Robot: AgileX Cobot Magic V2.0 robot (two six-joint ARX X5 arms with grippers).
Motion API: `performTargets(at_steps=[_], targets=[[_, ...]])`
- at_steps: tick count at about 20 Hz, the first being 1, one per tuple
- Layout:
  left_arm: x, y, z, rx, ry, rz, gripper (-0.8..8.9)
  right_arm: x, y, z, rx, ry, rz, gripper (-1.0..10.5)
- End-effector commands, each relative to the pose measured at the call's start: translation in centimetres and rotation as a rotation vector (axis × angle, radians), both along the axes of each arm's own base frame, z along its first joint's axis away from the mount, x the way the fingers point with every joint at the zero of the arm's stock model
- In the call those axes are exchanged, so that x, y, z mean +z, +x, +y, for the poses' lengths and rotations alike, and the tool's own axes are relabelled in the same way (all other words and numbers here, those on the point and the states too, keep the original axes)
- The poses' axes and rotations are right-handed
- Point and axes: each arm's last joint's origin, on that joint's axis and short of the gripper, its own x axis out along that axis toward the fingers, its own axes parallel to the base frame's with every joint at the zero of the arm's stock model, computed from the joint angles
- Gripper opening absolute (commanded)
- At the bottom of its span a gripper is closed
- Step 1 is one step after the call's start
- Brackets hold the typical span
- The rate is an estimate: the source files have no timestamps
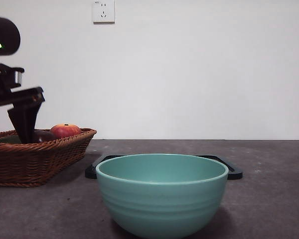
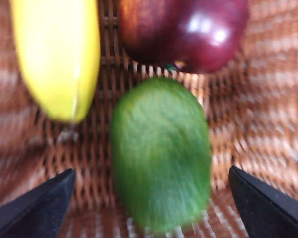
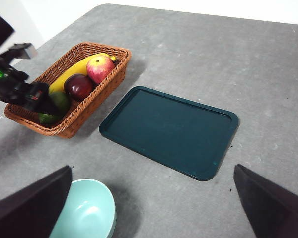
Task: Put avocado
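Green avocado (image 2: 160, 153) lying in wicker basket (image 3: 84, 111), beside banana (image 2: 57, 54) and dark plum (image 2: 186, 32). Left gripper (image 2: 149, 203) lowered over it, jaws wide, straddling. Right gripper (image 3: 149, 208) high, jaws apart, empty.

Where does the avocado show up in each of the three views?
Front view: partly visible, a dark green top just above the basket rim, beside the left claw.
Left wrist view: the avocado fills the centre, between the open left claw's jaws.
Right wrist view: in the basket, mostly behind the left arm, a green patch.
Shared landmark: the dark purple fruit beside it.
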Motion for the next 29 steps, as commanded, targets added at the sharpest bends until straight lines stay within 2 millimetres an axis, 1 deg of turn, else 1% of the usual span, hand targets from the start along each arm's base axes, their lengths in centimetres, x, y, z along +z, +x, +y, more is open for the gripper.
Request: performTargets(at_steps=[1, 7, 8, 9, 11, 13, 14, 15, 16, 18, 19, 20, 21, 23, 25, 27, 29], targets=[[-0.4, 1.0, -0.2, -0.003, -0.004, -0.014, 4.97, 0.6, -0.1, 0.0, 0.001, 0.016, -0.015, 5.2], [-0.5, 1.4, -0.3, 0.009, -0.017, -0.042, 4.85, 0.6, -0.1, 0.0, 0.000, 0.016, -0.016, 5.2], [-0.5, 1.4, -0.3, 0.009, -0.017, -0.039, 4.67, 0.6, -0.1, 0.0, 0.000, 0.016, -0.016, 5.2], [-0.6, 1.4, -0.3, 0.009, -0.016, -0.036, 4.28, 0.6, -0.1, 0.0, 0.000, 0.016, -0.016, 5.2], [-0.6, 1.4, -0.3, 0.009, -0.016, -0.035, 4.00, 0.6, -0.1, 0.0, 0.000, 0.016, -0.016, 5.2], [-0.6, 1.2, -0.3, 0.005, -0.027, -0.018, 3.92, 0.6, -0.1, 0.0, 0.000, 0.016, -0.016, 5.2], [-0.7, 1.1, -0.3, 0.004, -0.030, -0.007, 3.51, 0.6, -0.1, 0.0, 0.000, 0.016, -0.016, 5.2], [-0.7, 1.1, -0.3, 0.004, -0.029, 0.002, 2.84, 0.6, -0.1, 0.0, 0.000, 0.016, -0.016, 5.2], [-0.7, 1.0, -0.3, 0.004, -0.029, 0.003, 2.40, 0.6, -0.1, 0.0, 0.000, 0.016, -0.016, 5.2], [-0.7, 1.1, -0.3, 0.003, -0.031, -0.004, 2.31, 0.6, -0.1, 0.0, 0.000, 0.016, -0.016, 5.2], [-0.7, 1.1, -0.3, 0.003, -0.032, -0.005, 1.76, 0.6, -0.1, 0.0, 0.001, 0.016, -0.016, 5.2], [-0.6, 1.1, -0.3, 0.001, -0.034, -0.006, 1.45, 0.6, -0.1, 0.0, 0.000, 0.016, -0.016, 5.2], [-0.5, 1.1, -0.3, -0.002, -0.044, 0.000, 1.47, 0.6, -0.1, 0.0, 0.000, 0.016, -0.016, 5.2], [0.2, 1.2, -0.5, -0.017, -0.083, 0.017, 1.49, 0.6, -0.1, 0.0, 0.000, 0.016, -0.016, 5.2], [1.5, 1.4, -0.6, -0.029, -0.114, 0.013, 1.49, 0.6, -0.1, 0.0, 0.001, 0.016, -0.016, 5.2], [3.3, 1.3, -0.8, -0.042, -0.137, -0.006, 1.49, 0.6, -0.1, 0.0, 0.001, 0.016, -0.016, 5.2], [5.3, 0.9, -1.0, -0.060, -0.170, -0.041, 1.49, 0.6, -0.1, 0.0, 0.001, 0.016, -0.016, 5.2]])
